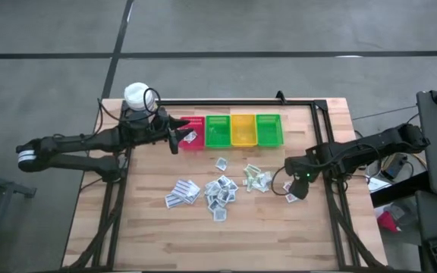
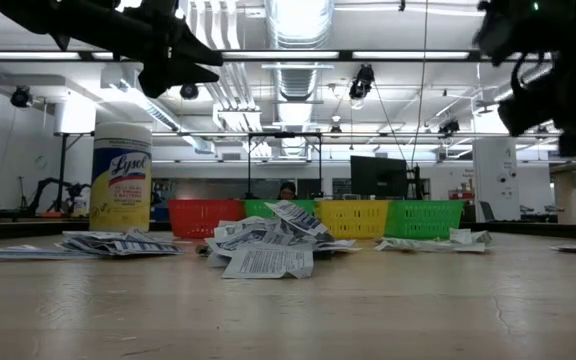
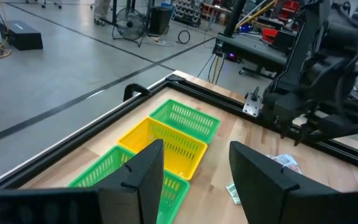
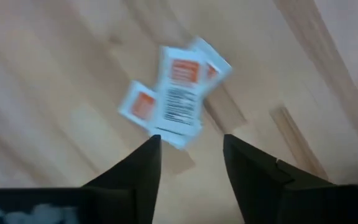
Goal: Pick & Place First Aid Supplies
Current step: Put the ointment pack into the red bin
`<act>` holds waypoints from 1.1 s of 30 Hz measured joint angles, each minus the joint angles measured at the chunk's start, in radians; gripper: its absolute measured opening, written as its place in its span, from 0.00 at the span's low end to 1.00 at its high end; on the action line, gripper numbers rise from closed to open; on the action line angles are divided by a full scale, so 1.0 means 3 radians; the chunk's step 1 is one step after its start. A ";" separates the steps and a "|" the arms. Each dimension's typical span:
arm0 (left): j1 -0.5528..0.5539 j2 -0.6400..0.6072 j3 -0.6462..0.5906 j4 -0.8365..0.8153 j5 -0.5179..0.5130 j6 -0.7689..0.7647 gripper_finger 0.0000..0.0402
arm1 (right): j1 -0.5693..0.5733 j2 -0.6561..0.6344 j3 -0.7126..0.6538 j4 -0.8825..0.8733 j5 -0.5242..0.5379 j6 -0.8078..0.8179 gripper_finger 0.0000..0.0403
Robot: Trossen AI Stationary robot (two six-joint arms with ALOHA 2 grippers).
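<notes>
White sachets [image 4: 176, 93] lie just ahead of rt pincer [image 4: 191, 155] — open, nothing gripped.

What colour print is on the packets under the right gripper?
Orange and black on white packets; right wrist view shows it best.

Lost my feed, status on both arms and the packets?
Right pincer open above orange-print packets. Left pincer open, empty, over the bins. Nothing blocking.
</notes>
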 joint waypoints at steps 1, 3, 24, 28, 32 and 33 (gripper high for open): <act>0.0000 0.0000 0.0000 0.0000 0.0000 0.0000 0.44 | 0.0000 0.0000 -0.0058 -0.0007 0.0017 0.0063 0.44; 0.0000 0.0000 0.0000 0.0000 0.0000 0.0021 0.44 | 0.0000 0.0000 -0.0154 0.0020 0.0029 0.0116 0.45; 0.0000 0.0000 0.0000 0.0000 -0.0016 0.0038 0.44 | 0.0001 0.0578 -0.0226 0.0687 0.0063 0.0039 0.40; 0.0000 0.0000 0.0000 -0.0004 -0.0018 0.0038 0.44 | 0.0001 0.0895 -0.0142 0.0751 0.0068 -0.0023 0.40; 0.0000 0.0004 0.0000 -0.0011 -0.0019 0.0037 0.44 | 0.0001 0.1187 -0.0049 0.0701 0.0112 -0.0134 0.38; 0.0001 0.0004 0.0000 -0.0021 -0.0019 0.0038 0.44 | 0.0001 0.1239 -0.0021 0.0677 0.0111 -0.0175 0.37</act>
